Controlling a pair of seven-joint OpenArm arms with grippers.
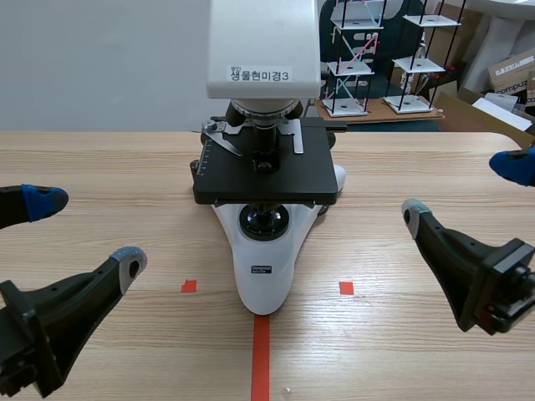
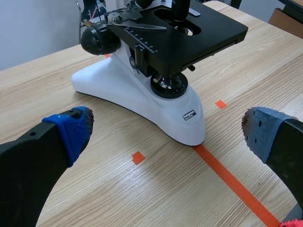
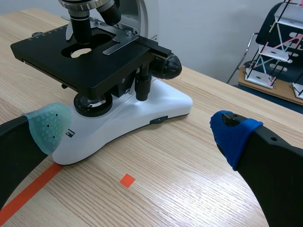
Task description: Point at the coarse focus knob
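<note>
My left gripper and right gripper gape wide either side of the microscope, whose black coarse focus knob sits at eleven o'clock from my left gripper, untouched.

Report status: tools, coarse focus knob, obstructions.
Left tool open, right tool open, both short of the microscope. Coarse focus knob untouched. Nothing between tools and knob.

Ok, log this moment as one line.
left gripper: open, clear of microscope | right gripper: open, clear | coarse focus knob: untouched | pointing: not begun
</note>
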